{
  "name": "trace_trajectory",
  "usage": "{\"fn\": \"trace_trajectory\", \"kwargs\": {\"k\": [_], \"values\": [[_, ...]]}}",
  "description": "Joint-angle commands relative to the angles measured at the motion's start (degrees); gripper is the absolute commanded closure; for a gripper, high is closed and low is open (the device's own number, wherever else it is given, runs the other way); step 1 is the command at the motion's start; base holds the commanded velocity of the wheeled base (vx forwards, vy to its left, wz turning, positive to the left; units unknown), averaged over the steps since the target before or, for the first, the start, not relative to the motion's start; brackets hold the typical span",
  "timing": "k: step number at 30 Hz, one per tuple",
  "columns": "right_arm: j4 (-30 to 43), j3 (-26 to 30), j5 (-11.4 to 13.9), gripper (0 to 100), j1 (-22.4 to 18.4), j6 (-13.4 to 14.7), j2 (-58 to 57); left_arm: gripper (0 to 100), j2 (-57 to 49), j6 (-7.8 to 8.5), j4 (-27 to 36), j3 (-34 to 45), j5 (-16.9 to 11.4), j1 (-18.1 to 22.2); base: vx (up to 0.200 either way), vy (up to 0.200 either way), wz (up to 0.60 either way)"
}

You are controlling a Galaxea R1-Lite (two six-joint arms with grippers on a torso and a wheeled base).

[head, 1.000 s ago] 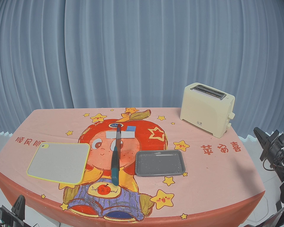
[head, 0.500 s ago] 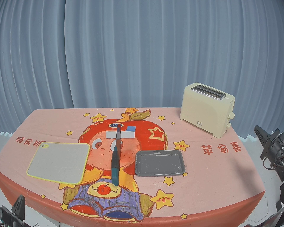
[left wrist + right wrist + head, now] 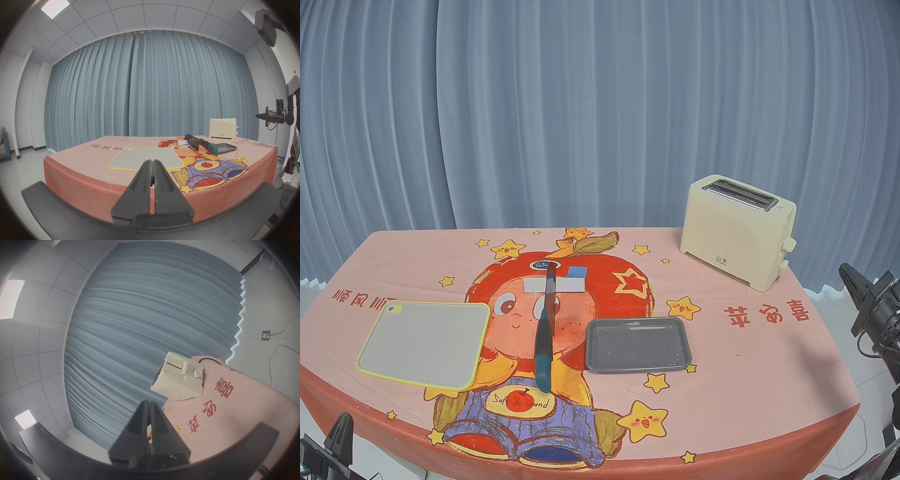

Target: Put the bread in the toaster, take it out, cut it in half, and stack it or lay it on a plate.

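Cream toaster [image 3: 737, 234] far right, knife [image 3: 544, 337] between cutting board [image 3: 425, 344] and grey plate [image 3: 637, 345]; left tool [image 3: 152, 162], right tool [image 3: 149, 403] both fingers-together.

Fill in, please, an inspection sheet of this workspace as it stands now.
Surface: table under a pink cartoon cloth.
Job's things: toaster far right; cutting board near left; knife in the middle; grey tray beside it.
Clutter: white and blue cards under the knife's blade.
Grippers: left gripper and right gripper both shut, empty, off the table.
Cables: black cord behind the toaster.
Surroundings: blue curtain.
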Motion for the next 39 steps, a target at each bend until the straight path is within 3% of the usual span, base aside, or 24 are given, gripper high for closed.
{"fn": "trace_trajectory", "kwargs": {"k": [1, 7, 18, 22, 24, 28, 35, 39], "values": [[-0.1, 1.0, 0.0, 100, -0.1, -0.1, -0.2, 100, -0.9, -0.01, -0.1, 1.0, 0.0, 0.0, 0.000, 0.000, 0.00], [-2.8, 1.0, -1.2, 100, -0.1, -0.5, 0.0, 100, -0.9, -0.01, 0.0, 1.0, 0.0, 0.0, 0.000, 0.000, 0.00], [-2.8, 1.0, -1.2, 100, -0.2, -1.5, -0.2, 100, -0.9, -0.01, -0.1, 1.0, 0.0, 0.0, 0.000, 0.000, 0.00], [-2.9, 1.0, -1.1, 100, 0.0, -5.3, 0.0, 100, -0.9, -0.01, 0.0, 1.0, 0.0, 0.0, 0.000, 0.000, 0.00], [-2.9, 1.0, -1.1, 100, 0.8, -8.9, 0.0, 100, -0.9, -0.01, 0.0, 1.0, 0.0, 0.0, 0.000, 0.000, 0.00], [-2.8, 1.0, -1.1, 100, 2.0, -12.3, -0.1, 100, -0.9, -0.01, -0.1, 1.0, 0.0, 0.0, 0.000, 0.000, 0.00], [-2.8, 1.0, -1.1, 100, 2.4, -21.8, 1.7, 100, -0.9, -0.01, 0.0, 1.0, 0.0, 0.0, 0.000, 0.000, 0.00], [-2.9, 1.0, -1.0, 100, 2.3, -25.5, 3.7, 100, -0.9, -0.01, -0.1, 1.0, 0.0, 0.0, 0.000, 0.000, 0.00]]}}
